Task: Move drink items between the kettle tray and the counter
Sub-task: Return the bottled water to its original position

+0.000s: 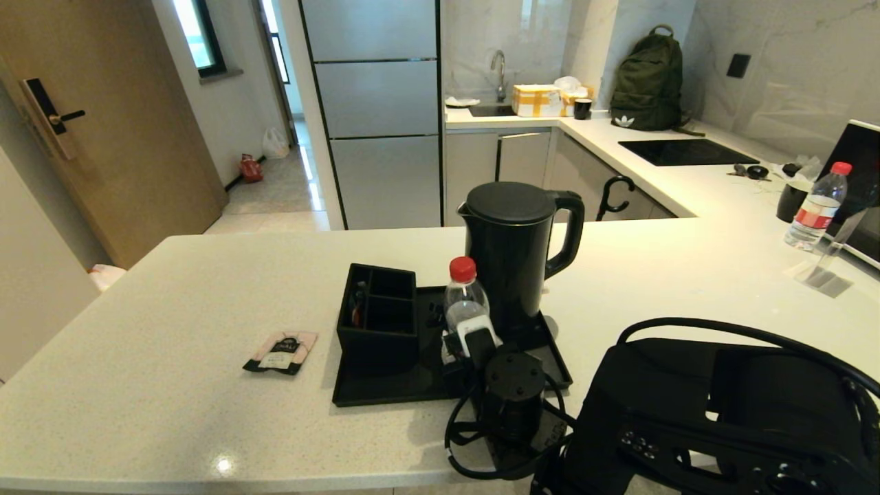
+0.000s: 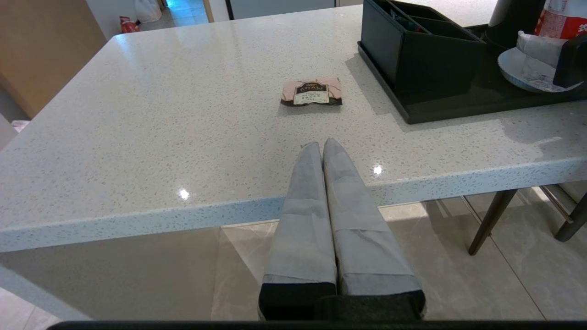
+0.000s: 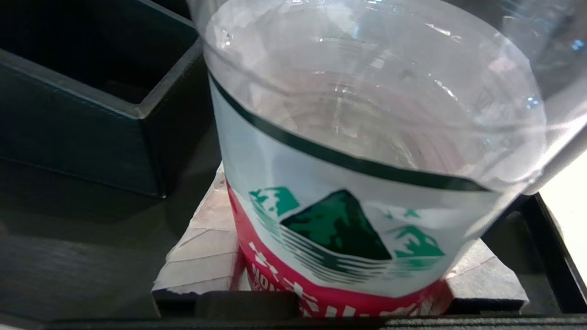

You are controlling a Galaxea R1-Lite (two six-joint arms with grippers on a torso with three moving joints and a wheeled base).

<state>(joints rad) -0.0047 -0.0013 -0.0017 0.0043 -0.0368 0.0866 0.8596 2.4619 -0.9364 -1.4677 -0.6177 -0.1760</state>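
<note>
Right gripper [image 1: 474, 338] clasps the water bottle [image 1: 465, 297] over the kettle tray's [image 1: 385, 392] middle; left gripper [image 2: 321, 147], clenched, hangs off the counter's [image 1: 172, 295] near edge, tea sachet [image 1: 280, 352] left of the tray.

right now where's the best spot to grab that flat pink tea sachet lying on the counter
Take the flat pale pink tea sachet by its long near edge, coming straight down from above. It lies flat on the off-white speckled stone counter, clear of the black compartmented box, so nothing offers a side grip. The left pincer, shut, is nearest.
</note>
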